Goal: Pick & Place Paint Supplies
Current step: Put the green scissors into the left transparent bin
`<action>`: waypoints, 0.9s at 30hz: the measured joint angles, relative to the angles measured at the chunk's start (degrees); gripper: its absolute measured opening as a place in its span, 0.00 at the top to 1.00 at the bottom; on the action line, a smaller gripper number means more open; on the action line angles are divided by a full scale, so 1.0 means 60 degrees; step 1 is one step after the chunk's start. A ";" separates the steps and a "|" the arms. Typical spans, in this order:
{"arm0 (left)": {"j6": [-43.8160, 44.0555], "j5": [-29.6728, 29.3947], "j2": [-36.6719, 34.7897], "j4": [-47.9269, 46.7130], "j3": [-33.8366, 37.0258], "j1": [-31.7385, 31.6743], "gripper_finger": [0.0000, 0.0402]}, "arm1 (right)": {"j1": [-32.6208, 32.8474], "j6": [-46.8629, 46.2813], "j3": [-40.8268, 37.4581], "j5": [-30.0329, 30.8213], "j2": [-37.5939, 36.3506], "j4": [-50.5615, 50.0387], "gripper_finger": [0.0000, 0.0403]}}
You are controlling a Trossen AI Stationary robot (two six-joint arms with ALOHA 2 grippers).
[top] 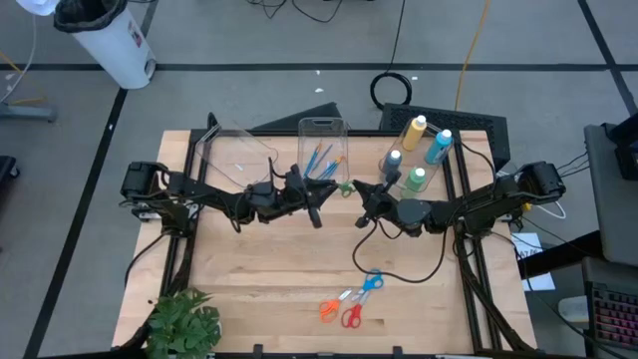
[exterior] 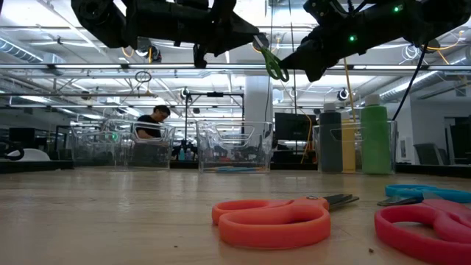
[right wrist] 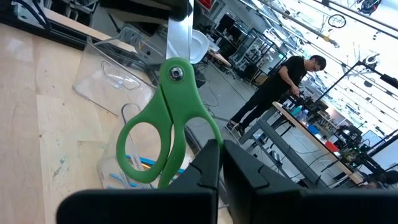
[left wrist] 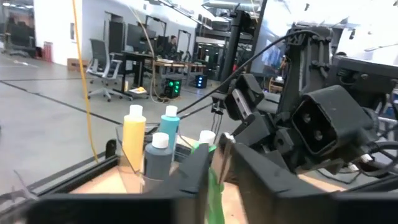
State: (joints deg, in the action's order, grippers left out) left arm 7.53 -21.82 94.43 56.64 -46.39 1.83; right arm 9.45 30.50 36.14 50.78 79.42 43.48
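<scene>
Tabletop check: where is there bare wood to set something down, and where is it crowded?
Bare wood: the table's middle stretch, between the plant and the loose scissors. Crowded: the far edge, with the empty bin, brush bin and paint bottles, and the centre where both arms meet.

Green scissors (right wrist: 166, 127) pair glossy plastic handles with bright metal blades; the table (top: 279, 269) is pale, matt wood; the bins (top: 235, 150) are clear plastic.
</scene>
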 joint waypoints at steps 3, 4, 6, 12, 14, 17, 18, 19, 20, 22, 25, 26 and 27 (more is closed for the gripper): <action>-0.0116 0.0041 0.0000 0.0018 0.0000 0.0000 0.94 | 0.0000 0.0007 0.0000 -0.0003 0.0000 -0.0014 1.00; -0.0200 0.0001 0.0000 0.0018 0.0000 -0.0005 0.97 | 0.0007 0.0007 0.0000 0.0033 0.0000 -0.0032 1.00; -0.0256 0.0000 0.0000 0.0025 0.0000 -0.0023 0.97 | 0.0001 0.0010 0.0000 0.0029 -0.0004 -0.0017 1.00; -0.0236 0.0084 -0.0005 -0.0064 0.0000 -0.0120 0.98 | 0.0004 0.0025 0.0000 0.0028 -0.0004 -0.0040 1.00; -0.0226 -0.0044 -0.0007 -0.0201 0.0000 -0.0127 0.98 | -0.0004 -0.0013 0.0000 0.0019 -0.0002 -0.0101 0.99; -0.0226 -0.0271 -0.0015 -0.0354 -0.0001 -0.0099 0.99 | 0.0000 -0.0342 0.0000 -0.0009 0.0004 -0.0136 0.96; -0.0205 -0.0273 -0.0015 -0.0359 -0.0004 -0.0103 0.99 | 0.0000 -0.0483 0.0000 -0.0046 0.0004 -0.0131 0.94; -0.0168 -0.0276 -0.0015 -0.0380 -0.0004 -0.0110 0.99 | 0.0000 -0.0576 0.0000 -0.0140 0.0003 -0.0102 0.92; -0.0172 -0.0299 -0.0025 -0.0448 -0.0004 -0.0114 0.99 | 0.0000 -0.0672 0.0004 -0.0296 0.0000 -0.0068 0.89; -0.0265 -0.0406 -0.0099 -0.0502 0.0000 -0.0114 0.99 | 0.0001 -0.1006 0.0011 -0.0609 -0.0009 -0.0059 0.83; -0.0505 -0.0657 -0.0453 -0.0587 0.0000 -0.0114 0.99 | 0.0007 -0.1870 0.0011 -0.0989 -0.0121 -0.0149 0.72; -0.0561 -0.0770 -0.0614 -0.0688 -0.0002 -0.0112 0.99 | 0.0007 -0.2098 0.0011 -0.1065 -0.0219 -0.0310 0.68; -0.0612 -0.0928 -0.0820 -0.0947 -0.0004 -0.0110 0.99 | 0.0007 -0.2294 0.0011 -0.1243 -0.0355 -0.0588 0.65</action>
State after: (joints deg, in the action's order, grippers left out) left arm 3.86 -27.39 89.52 50.96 -46.41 1.17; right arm 9.50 16.73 36.21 43.32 77.29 39.95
